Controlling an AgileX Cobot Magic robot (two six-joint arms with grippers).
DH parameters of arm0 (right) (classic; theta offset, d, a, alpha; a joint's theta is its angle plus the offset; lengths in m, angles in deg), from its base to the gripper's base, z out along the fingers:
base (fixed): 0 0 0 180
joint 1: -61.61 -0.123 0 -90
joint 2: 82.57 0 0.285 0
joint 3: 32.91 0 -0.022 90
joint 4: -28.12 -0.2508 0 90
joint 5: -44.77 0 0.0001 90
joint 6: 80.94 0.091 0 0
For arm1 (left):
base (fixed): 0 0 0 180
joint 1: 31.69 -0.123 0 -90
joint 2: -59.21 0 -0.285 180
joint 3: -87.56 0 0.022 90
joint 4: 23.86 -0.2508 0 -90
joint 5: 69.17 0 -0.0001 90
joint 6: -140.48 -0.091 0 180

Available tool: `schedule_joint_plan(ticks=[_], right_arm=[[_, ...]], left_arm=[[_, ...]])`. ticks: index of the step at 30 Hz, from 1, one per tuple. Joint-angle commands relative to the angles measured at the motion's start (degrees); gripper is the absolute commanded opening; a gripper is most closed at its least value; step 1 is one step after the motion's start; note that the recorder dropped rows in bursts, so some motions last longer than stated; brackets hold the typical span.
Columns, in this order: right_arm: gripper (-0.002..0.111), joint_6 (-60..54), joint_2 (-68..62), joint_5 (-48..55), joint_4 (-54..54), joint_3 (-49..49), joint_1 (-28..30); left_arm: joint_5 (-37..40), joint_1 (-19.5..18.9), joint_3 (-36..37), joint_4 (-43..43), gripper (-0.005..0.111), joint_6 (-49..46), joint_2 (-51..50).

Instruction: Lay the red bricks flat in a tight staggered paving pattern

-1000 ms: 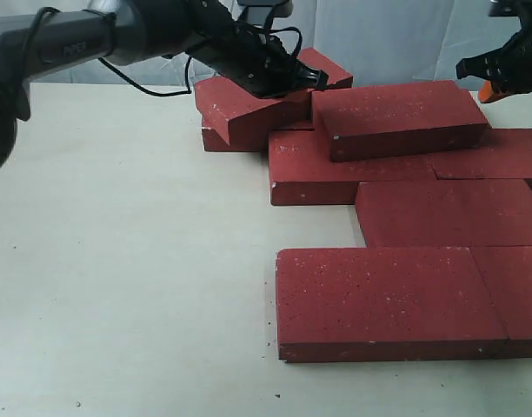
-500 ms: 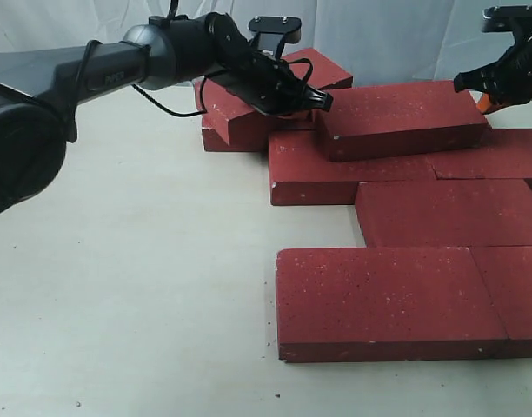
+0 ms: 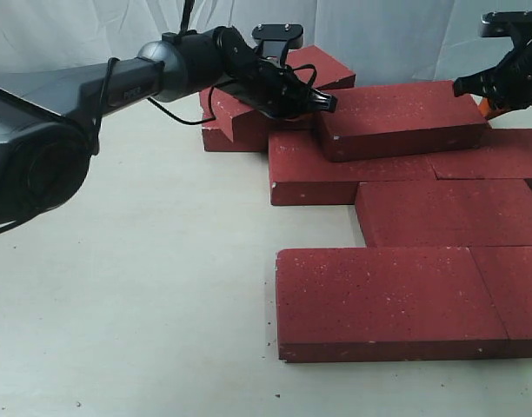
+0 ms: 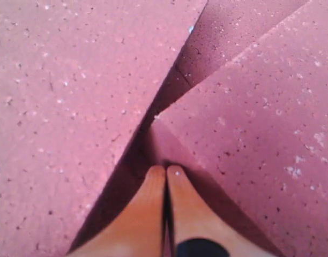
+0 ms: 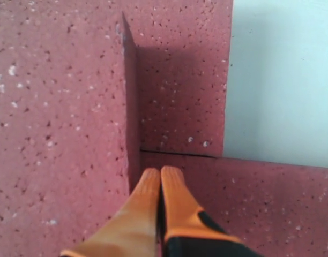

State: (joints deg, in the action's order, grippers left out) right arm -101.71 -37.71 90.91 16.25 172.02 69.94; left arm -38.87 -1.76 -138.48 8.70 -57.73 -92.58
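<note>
Two grippers, both pinched closed, nothing held. Tips of left gripper [image 3: 323, 102] sit in gap between tilted brick [image 3: 240, 117] at back and raised brick [image 3: 401, 117] lying atop flat ones. Tips of right gripper [image 3: 488, 87] just beside raised brick's right end. Other red bricks [image 3: 388, 300] flat on table [image 3: 136, 287], staggered, edges touching.

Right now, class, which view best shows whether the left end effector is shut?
Left wrist view: the left end effector shows close, tips pressed together. The exterior view shows it small; the right wrist view misses it.
</note>
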Motion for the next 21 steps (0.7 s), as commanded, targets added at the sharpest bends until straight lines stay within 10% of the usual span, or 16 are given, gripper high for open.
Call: schedule_joint_plan(ticks=[1,21], right_arm=[[-0.001,-0.3,0.2,1.4,-0.7,0.4,0.2],[-0.001,-0.8,9.0,8.1,-3.2,0.3,0.2]], left_arm=[[0.7,2.1,-0.2,0.4,0.000,0.1,-0.6],[5.4,3.1,-0.2,-4.7,0.000,0.3,8.1]])
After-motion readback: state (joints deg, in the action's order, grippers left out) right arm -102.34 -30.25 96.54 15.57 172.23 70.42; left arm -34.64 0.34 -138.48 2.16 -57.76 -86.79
